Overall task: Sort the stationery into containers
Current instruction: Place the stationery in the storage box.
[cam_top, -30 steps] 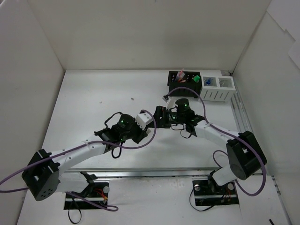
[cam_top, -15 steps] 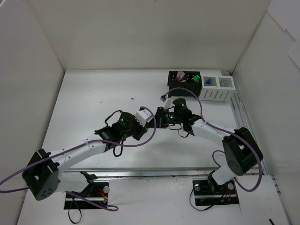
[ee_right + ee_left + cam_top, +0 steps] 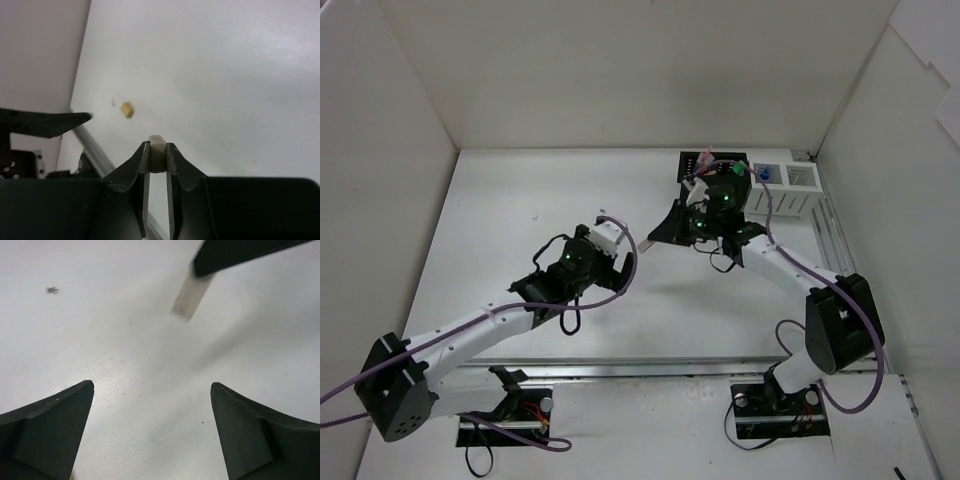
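Note:
My right gripper is shut on a small white eraser, which stands upright between its jaws above the table. From above, this gripper hangs mid-table, left of the black organiser. In the left wrist view the same eraser sticks out of a black fingertip at the top. My left gripper is open wide over bare table with nothing in it, and sits a short way left of the right one. A tan eraser lies loose on the table beyond the right jaws.
Two white perforated bins stand right of the organiser at the back right; a blue-capped bottle is in the left bin. Pens stick up from the organiser. White walls enclose the table on three sides.
The grippers were tip to tip mid-table. The left gripper has opened and drawn back left. The right gripper has swung back toward the organiser with the white eraser.

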Controlling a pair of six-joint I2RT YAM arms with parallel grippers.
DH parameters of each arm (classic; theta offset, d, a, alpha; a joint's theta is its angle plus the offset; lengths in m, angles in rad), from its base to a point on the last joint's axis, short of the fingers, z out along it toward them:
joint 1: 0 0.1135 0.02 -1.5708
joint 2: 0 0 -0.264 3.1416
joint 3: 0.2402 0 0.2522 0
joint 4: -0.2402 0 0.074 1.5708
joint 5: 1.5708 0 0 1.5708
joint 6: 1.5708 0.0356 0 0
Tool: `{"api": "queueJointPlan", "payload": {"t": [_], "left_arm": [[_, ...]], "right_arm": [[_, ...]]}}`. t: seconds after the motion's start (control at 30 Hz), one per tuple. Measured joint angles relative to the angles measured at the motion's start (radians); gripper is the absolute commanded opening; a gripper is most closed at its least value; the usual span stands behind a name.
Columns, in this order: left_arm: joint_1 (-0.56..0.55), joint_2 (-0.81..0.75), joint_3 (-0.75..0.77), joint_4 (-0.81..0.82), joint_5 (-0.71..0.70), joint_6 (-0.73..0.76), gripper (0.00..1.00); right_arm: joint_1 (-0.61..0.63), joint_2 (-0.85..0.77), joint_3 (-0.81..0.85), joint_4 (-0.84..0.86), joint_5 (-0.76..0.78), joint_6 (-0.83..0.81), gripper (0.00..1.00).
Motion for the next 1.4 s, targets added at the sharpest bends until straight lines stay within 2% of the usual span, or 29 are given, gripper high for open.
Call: {"api": "queueJointPlan", "payload": {"t": [0.17, 0.3, 0.5, 0.67, 0.8, 0.9, 0.93, 0.97, 1.0, 1.03, 1.17, 1.2, 1.33, 1.4], "left_arm": [[0.153, -0.214, -0.085, -0.051, -0.112, -0.181, 0.99], [0.289, -0.329, -0.119, -0.168, -0.208, -0.333, 0.99], [0.496, -0.438, -0.220, -0.341, -0.201, -0.496, 0.99], [0.657, -0.373, -0.235, -0.387, -0.086, -0.520, 0.99], [0.717, -0.239, -0.234, -0.378, 0.019, -0.518, 0.99], [0.730, -0.156, -0.234, -0.370, 0.071, -0.514, 0.99], [0.731, -0.140, -0.234, -0.367, 0.084, -0.512, 1.00], [0.732, -0.129, -0.234, -0.364, 0.096, -0.510, 0.99], [0.734, -0.121, -0.234, -0.358, 0.107, -0.509, 0.99], [0.736, -0.115, -0.234, -0.351, 0.114, -0.506, 0.99], [0.740, -0.101, -0.234, -0.325, 0.142, -0.500, 0.99], [0.740, -0.099, -0.234, -0.318, 0.148, -0.498, 0.98], [0.740, -0.091, -0.234, -0.292, 0.176, -0.484, 0.86], [0.740, -0.086, -0.234, -0.285, 0.190, -0.474, 0.84]], "right_arm": [[-0.212, -0.031, 0.090, -0.119, 0.139, -0.053, 0.00], [-0.391, -0.033, 0.228, -0.245, 0.326, -0.103, 0.00], [-0.559, 0.026, 0.512, -0.372, 0.665, -0.205, 0.00], [-0.594, 0.195, 0.736, -0.420, 0.801, -0.274, 0.00], [-0.612, 0.363, 0.858, -0.467, 0.845, -0.311, 0.00], [-0.623, 0.464, 0.887, -0.493, 0.855, -0.327, 0.01], [-0.627, 0.486, 0.887, -0.506, 0.859, -0.330, 0.03], [-0.629, 0.506, 0.887, -0.522, 0.864, -0.332, 0.11], [-0.632, 0.520, 0.887, -0.533, 0.869, -0.333, 0.24], [-0.634, 0.532, 0.887, -0.542, 0.874, -0.335, 0.49], [-0.635, 0.538, 0.887, -0.553, 0.880, -0.331, 0.82], [-0.635, 0.534, 0.887, -0.554, 0.879, -0.333, 0.98], [-0.635, 0.494, 0.873, -0.558, 0.848, -0.334, 0.98], [-0.635, 0.438, 0.839, -0.559, 0.828, -0.331, 0.98]]}}
